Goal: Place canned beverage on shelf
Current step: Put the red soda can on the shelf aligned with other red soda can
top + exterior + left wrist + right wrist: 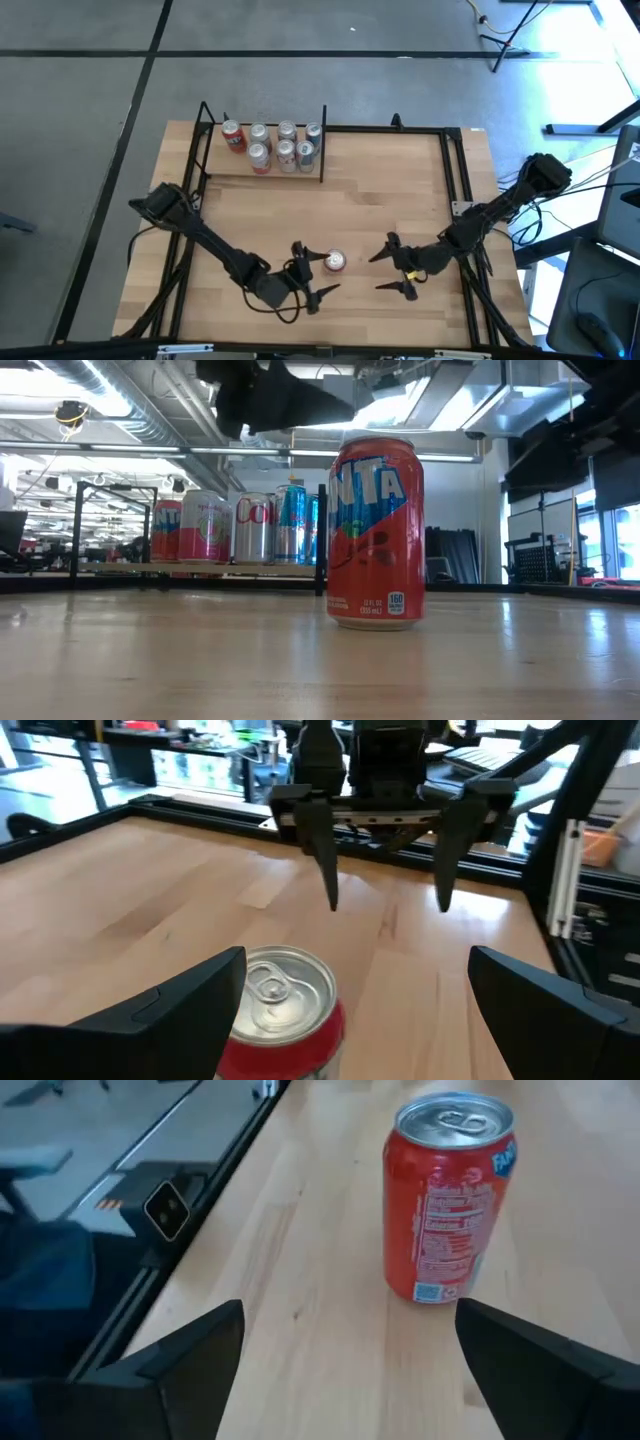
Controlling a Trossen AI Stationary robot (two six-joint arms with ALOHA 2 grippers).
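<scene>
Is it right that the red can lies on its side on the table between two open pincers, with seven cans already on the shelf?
Not quite: the red can stands upright, as the low view shows. The rest holds: both the left pincer and right pincer are open, and seven cans sit on the shelf.

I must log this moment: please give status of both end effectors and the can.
Left end effector open, beside red Fanta can. Right end effector open, facing it. Can upright on table, not grasped. Shelf holds seven cans; path clear.
</scene>
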